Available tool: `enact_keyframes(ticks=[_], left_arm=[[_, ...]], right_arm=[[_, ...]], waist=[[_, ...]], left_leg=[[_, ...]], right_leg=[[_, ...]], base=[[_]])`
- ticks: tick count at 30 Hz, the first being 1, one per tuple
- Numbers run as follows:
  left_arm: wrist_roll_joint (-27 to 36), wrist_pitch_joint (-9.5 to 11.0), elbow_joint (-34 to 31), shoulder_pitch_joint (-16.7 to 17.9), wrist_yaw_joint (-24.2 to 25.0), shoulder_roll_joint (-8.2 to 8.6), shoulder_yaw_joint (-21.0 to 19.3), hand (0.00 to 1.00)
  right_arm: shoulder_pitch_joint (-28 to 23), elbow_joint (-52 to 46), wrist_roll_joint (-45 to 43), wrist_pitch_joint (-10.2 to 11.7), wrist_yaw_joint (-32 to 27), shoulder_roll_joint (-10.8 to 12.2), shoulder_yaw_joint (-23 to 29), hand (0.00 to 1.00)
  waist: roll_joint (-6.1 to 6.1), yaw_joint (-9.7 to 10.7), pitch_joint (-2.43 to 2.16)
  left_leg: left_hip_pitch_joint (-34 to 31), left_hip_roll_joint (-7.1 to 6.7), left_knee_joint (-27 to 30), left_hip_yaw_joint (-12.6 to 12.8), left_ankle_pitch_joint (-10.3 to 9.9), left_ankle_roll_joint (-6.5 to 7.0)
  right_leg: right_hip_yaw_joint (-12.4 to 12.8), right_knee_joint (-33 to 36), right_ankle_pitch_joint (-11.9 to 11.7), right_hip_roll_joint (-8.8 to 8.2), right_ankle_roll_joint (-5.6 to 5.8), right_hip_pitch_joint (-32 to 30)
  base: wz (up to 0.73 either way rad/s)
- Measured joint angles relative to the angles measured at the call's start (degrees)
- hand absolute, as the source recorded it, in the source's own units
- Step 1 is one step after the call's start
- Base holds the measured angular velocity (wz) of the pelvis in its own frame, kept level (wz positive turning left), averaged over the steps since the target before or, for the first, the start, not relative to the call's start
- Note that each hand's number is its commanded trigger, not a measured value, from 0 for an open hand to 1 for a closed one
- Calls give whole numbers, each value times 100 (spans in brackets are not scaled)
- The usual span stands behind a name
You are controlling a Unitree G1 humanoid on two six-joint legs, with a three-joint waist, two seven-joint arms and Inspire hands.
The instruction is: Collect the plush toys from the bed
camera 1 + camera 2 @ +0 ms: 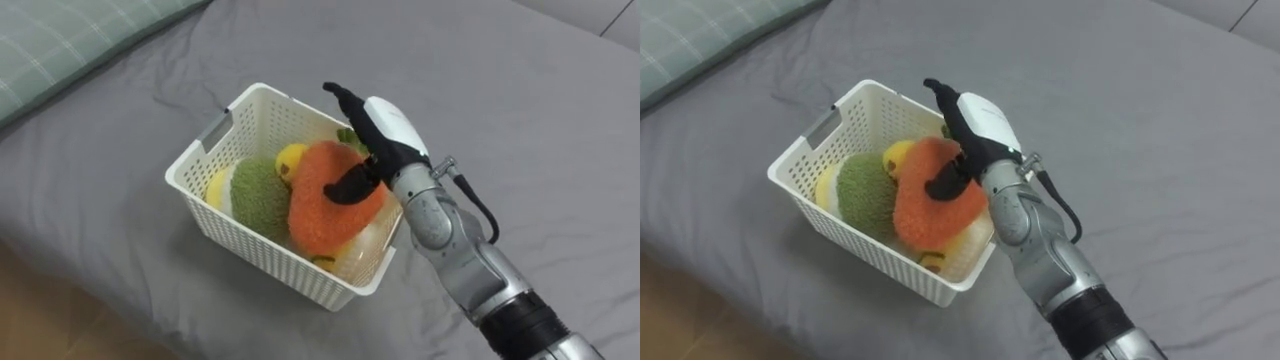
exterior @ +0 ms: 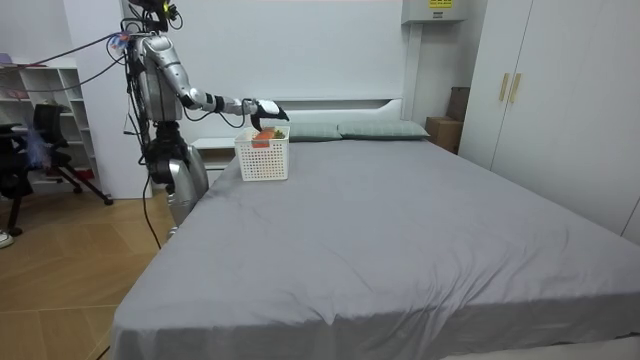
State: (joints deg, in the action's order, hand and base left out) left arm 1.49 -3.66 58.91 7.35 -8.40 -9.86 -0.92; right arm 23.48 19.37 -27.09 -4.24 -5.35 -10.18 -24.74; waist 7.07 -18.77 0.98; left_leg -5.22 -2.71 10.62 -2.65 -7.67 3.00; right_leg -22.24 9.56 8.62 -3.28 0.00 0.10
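Observation:
A white slatted basket (image 1: pixel 262 252) stands on the grey bed (image 1: pixel 520 120) and holds several plush toys. An orange plush (image 1: pixel 322 208) lies on top, with a green one (image 1: pixel 258 195) to its left and a yellow one (image 1: pixel 291 157) behind. My right hand (image 1: pixel 392 130) hovers over the basket's right side. Its fingers are straight and point toward the far rim, while the thumb rests across the orange plush. In the room view the basket (image 2: pixel 262 160) sits near the bed's head end, and I stand beside it with the right hand (image 2: pixel 268 110) stretched out above it.
A pale checked pillow (image 1: pixel 60 40) lies at the upper left. Wide grey bedding spreads to the right of the basket. In the room view, pillows (image 2: pixel 380 130) line the headboard, a wardrobe (image 2: pixel 540 90) stands at the right, and shelves (image 2: pixel 40 110) stand at the left.

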Motion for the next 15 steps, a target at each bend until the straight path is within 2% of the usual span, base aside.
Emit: enact_keyframes(ticks=[4,6,8,12,14,15], left_arm=[[6,0,-41,-70,-6,18,-2,0],[6,-1,-57,-82,-7,20,-4,0],[8,-1,-56,-82,-8,19,-4,0],[6,1,-54,-97,-7,36,-96,0],[7,0,-54,-85,-8,72,-145,0],[7,-1,-54,-56,-8,77,-162,0]], right_arm=[[11,-98,382,6,-75,-142,170,0],[15,-411,480,0,-99,-257,198,0],[13,-688,560,5,-121,-284,277,0],[-5,-1437,592,64,-167,-339,645,0],[-163,-1848,762,182,-299,-350,1014,0],[-215,-1889,847,210,-365,-355,1152,0]], waist=[[-25,23,-15],[-20,146,-18],[-22,197,-17],[-35,457,-15],[-116,531,-1],[-163,639,-28]], left_leg=[[77,1,-14,37,10,6],[101,0,-28,62,12,11],[160,5,-38,98,12,12],[202,6,-37,131,10,15],[331,13,-78,211,5,24],[384,13,-105,244,3,27]], right_leg=[[6,1,0,-10,0,50],[16,4,0,-17,0,62],[49,5,0,-15,0,89],[167,6,-1,-4,1,112],[259,4,-3,-4,4,188],[314,13,-3,-7,5,213]], base=[[-3],[-2],[-9],[-7],[-18],[-18]])
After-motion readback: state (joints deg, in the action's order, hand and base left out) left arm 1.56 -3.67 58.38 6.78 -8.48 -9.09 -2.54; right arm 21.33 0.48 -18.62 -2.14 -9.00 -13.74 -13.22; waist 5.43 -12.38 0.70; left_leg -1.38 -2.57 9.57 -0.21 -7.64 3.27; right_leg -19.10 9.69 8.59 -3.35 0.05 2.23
